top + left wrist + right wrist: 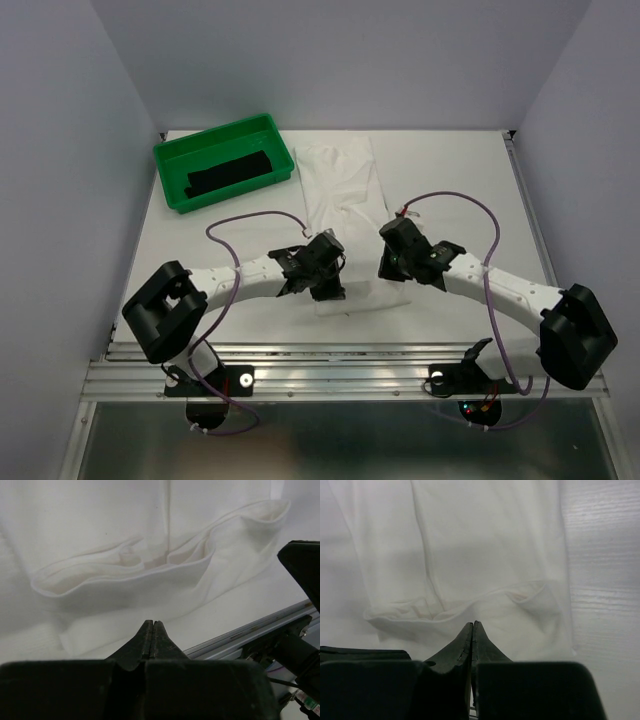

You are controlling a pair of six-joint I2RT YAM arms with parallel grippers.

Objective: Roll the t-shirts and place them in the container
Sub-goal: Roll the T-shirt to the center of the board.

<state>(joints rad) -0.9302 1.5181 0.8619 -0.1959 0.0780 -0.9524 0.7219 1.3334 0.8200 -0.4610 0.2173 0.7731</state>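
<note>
White t-shirt (pixel 345 185) lies lengthwise on the table (pixel 450 170). Left gripper (pixel 152 625) and right gripper (pixel 472 625), both clenched, sit at its near hem. Black t-shirt (pixel 230 172) lies in far-left green tray (pixel 215 133).

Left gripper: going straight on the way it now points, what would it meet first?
The left gripper would most likely meet the raised fold of the white t-shirt just ahead of its shut tips; depth is unclear.

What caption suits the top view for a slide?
Left tool and right tool, both shut, at the white shirt's near end; black shirt in the tray.
</note>
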